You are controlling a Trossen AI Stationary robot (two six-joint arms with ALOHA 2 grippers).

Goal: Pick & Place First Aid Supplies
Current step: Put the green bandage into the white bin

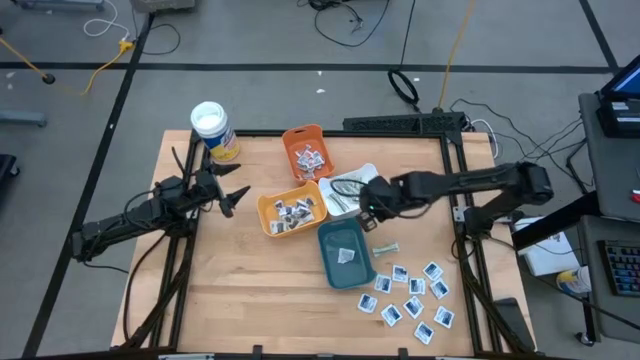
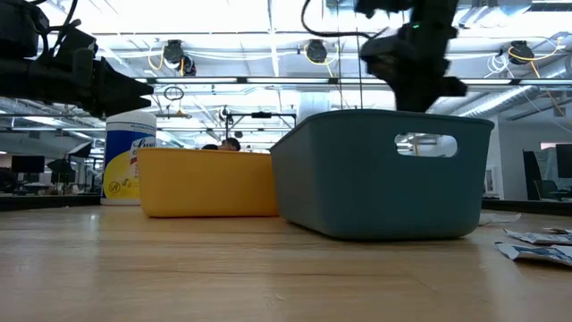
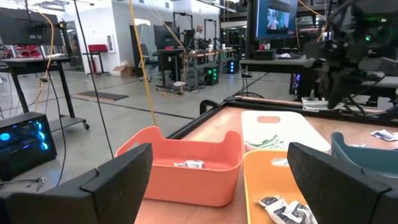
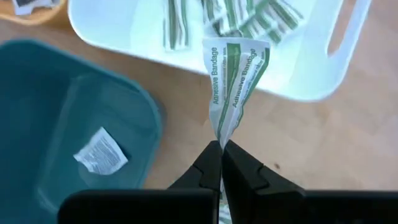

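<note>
step: carry strip to white tray | right gripper clenched on bandage strip, hanging just short of tray's near edge | advice: clear the rim before releasing, strip is crumpled | left gripper agape, far side of tray

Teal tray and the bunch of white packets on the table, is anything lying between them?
Yes. In the high view, one narrow pale strip lies on the wood between the teal tray and the white packets.
</note>
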